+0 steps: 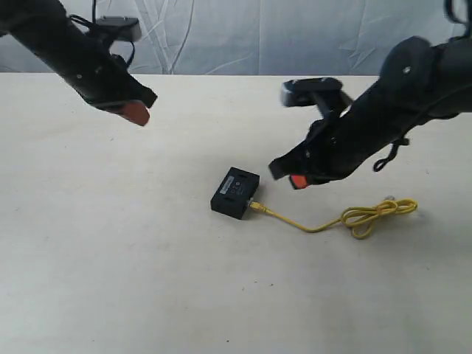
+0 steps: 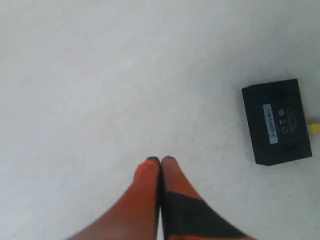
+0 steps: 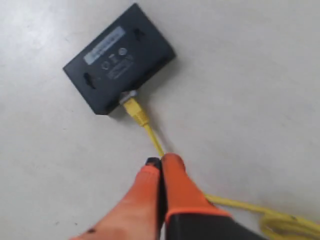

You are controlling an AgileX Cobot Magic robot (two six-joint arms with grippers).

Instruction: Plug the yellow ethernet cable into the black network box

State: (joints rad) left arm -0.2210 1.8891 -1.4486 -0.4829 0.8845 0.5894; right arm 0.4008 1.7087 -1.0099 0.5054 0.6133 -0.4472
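The black network box (image 1: 235, 192) (image 2: 277, 122) (image 3: 119, 58) lies flat near the table's middle, white label up. The yellow ethernet cable (image 1: 324, 220) (image 3: 150, 131) has one plug seated in the box's side port; its cord runs right to a loose loop (image 1: 376, 214) (image 3: 287, 222), and the far plug lies on the table there. My right gripper (image 1: 297, 181) (image 3: 161, 161) hangs shut and empty above the cord, a little right of the box. My left gripper (image 1: 139, 114) (image 2: 160, 160) is shut, empty, raised at the back left, far from the box.
A plain off-white table (image 1: 110, 251) carries the box and cable. A crumpled white backdrop (image 1: 243, 37) closes the far edge. The right arm's black body (image 1: 391, 118) hangs over the table's right side.
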